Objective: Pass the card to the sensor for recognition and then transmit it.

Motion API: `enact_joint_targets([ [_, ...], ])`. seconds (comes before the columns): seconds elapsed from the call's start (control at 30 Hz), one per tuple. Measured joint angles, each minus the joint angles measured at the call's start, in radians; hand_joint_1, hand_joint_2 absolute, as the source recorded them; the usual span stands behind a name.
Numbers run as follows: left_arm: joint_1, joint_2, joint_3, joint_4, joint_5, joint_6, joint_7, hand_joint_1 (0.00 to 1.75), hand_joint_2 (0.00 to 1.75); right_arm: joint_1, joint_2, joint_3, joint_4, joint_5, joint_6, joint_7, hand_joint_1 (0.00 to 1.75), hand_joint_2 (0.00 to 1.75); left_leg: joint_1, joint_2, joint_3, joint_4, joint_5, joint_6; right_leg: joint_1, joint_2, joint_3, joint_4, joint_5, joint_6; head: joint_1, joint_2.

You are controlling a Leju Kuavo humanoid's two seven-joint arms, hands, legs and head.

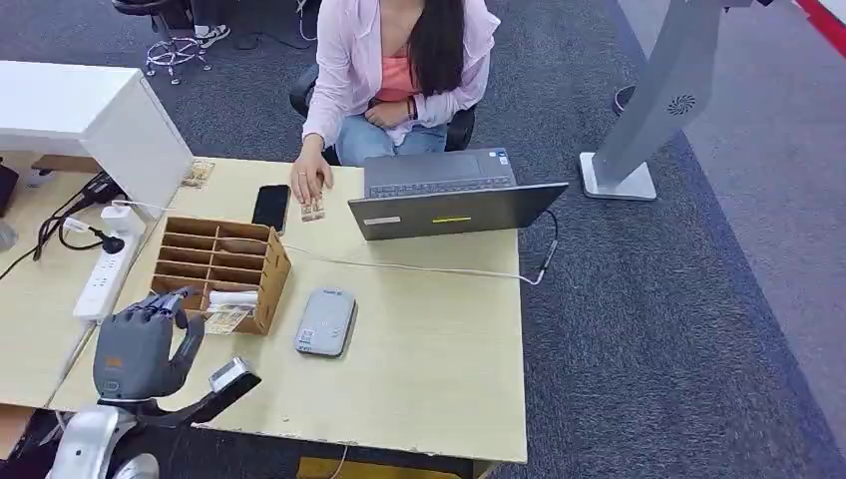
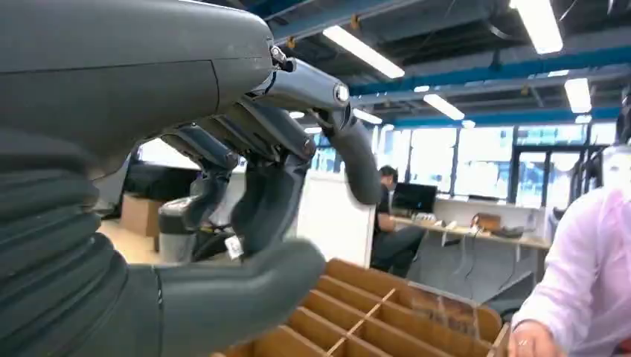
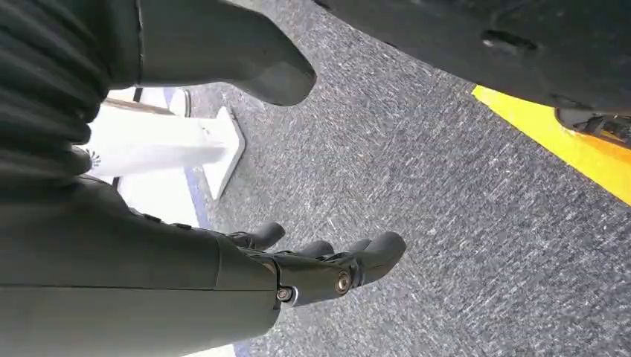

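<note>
My left hand [image 1: 140, 344] hovers over the table's near left corner, just in front of a wooden slotted organizer [image 1: 219, 254]. Its fingers are bent and apart from the thumb, with nothing between them [image 2: 253, 193]. A beige card [image 1: 227, 319] lies in the organizer's nearest slot, close to the fingertips. The grey-white sensor pad [image 1: 326, 321] lies flat on the table to the right of the organizer. In the right wrist view my right hand [image 3: 298, 268] hangs over grey carpet, fingers loosely extended and holding nothing.
A person sits at the far side with a hand [image 1: 310, 183] resting by another card [image 1: 313, 210]. A black phone [image 1: 270, 207], an open laptop [image 1: 454, 200] with its cable, a white power strip [image 1: 105, 274] and a white box [image 1: 90, 115] share the table [image 1: 439, 349].
</note>
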Motion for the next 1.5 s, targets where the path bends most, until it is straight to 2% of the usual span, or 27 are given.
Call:
enact_joint_targets([
  [0.43,-0.024,0.004,0.000,0.075,0.012,-0.048,0.014,0.00,1.75,-0.002,0.000,0.021,0.000,-0.003,0.003,0.000,0.00,1.75,0.000,0.000,0.000,0.000,0.000,0.000,0.000,0.000,0.000,0.000,0.000,0.000,0.000,0.000],
  [0.7,-0.048,0.008,0.005,0.156,0.014,-0.067,0.031,0.00,1.75,-0.003,0.000,0.028,0.000,-0.003,0.010,-0.003,0.00,1.75,0.000,0.000,0.000,0.000,0.000,0.000,0.000,0.000,0.000,0.000,0.000,0.000,0.000,0.000],
  [1.33,-0.106,0.008,0.041,0.349,-0.005,-0.053,0.031,0.00,1.75,-0.004,0.000,0.051,0.002,0.003,0.021,-0.008,0.00,1.75,0.000,0.000,0.000,0.000,0.000,0.000,0.000,0.000,0.000,0.000,0.000,0.000,0.000,0.000],
  [1.5,-0.125,0.007,0.042,0.391,-0.014,-0.021,0.025,0.00,1.75,-0.005,-0.002,0.059,0.002,0.007,0.023,-0.009,0.00,1.75,0.000,0.000,0.000,0.000,0.000,0.000,0.000,0.000,0.000,0.000,0.000,0.000,0.000,0.000],
])
